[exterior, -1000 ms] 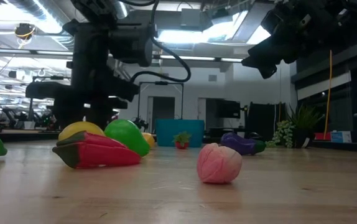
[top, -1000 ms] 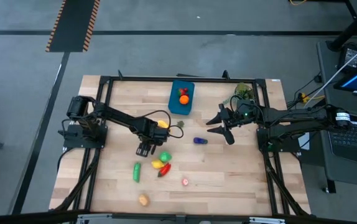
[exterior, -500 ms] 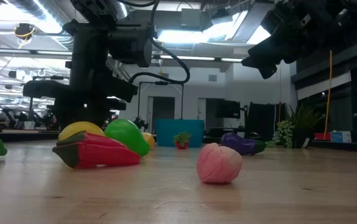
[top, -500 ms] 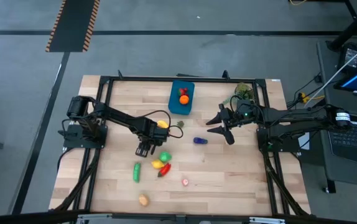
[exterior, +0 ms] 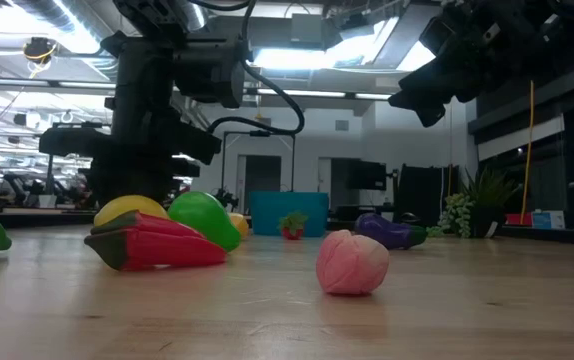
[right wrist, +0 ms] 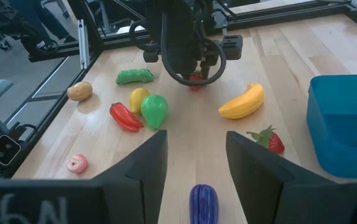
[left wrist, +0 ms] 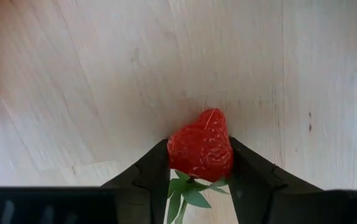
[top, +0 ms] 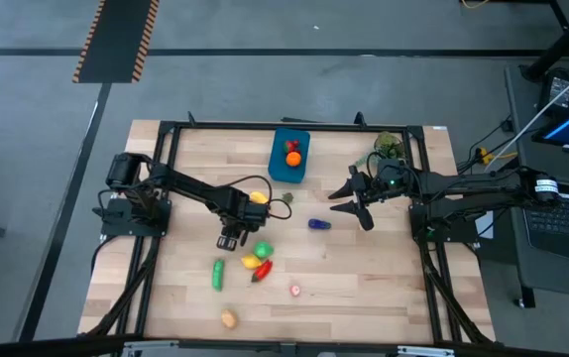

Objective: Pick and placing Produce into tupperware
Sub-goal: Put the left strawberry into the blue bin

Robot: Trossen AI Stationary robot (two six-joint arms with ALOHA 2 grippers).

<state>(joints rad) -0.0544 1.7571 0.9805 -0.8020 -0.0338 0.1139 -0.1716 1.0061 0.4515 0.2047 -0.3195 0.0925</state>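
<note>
Left gripper (left wrist: 200, 171) down at table mid-left, jaws flanking strawberry (left wrist: 201, 149) — likely light, hard plastic, slippery; grip widest middle. Right gripper (top: 356, 203) waits, jaws apart. Tub (top: 289, 156) at far edge.

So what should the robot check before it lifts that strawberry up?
1. Left gripper fingers on both sides of the strawberry: ok.
2. Grip tight enough to lift: cannot tell.
3. Banana apart from the strawberry: ok.
4. Tupperware has room beside the orange: ok.
5. Right gripper waits open near the eggplant, off the path: ok.
</note>
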